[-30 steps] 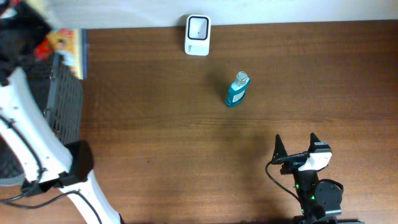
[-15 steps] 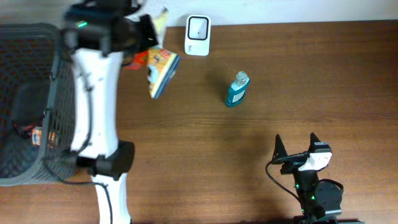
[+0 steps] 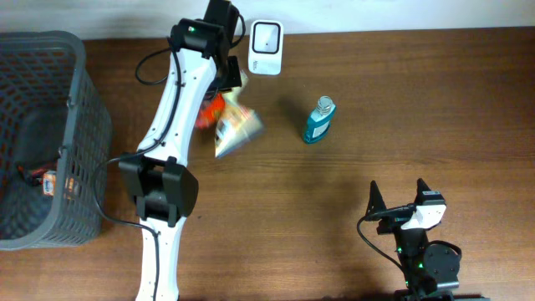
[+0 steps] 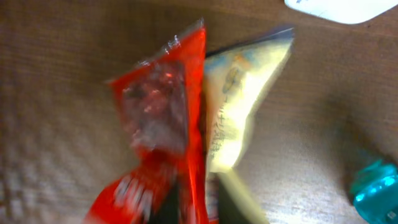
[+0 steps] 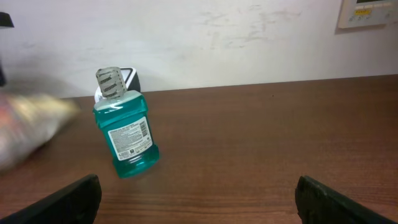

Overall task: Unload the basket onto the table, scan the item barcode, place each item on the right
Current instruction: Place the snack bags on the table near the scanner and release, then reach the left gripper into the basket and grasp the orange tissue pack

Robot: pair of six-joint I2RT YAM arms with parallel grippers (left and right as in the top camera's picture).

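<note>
A red and a pale-yellow snack packet [image 3: 230, 125] show blurred just below my left gripper [image 3: 231, 79], left of the white scanner [image 3: 266, 36] at the table's back edge. In the left wrist view the packets fill the middle of the frame and hide the jaws, so I cannot tell whether they are gripped. The scanner's corner [image 4: 336, 7] shows at the top right there. A teal mouthwash bottle [image 3: 318, 121] lies right of the packets. My right gripper [image 3: 399, 199] stands open and empty at the front right, facing the bottle [image 5: 124, 130].
A dark mesh basket [image 3: 84, 100] stands at the left edge with a few items inside. The left arm stretches from the front left up to the scanner. A wall runs behind the table's far edge.
The left arm swung from over the basket rightwards to the scanner, carrying the packets. The packets now sit lower and blurred, under the gripper. The right arm and the bottle have not moved.
</note>
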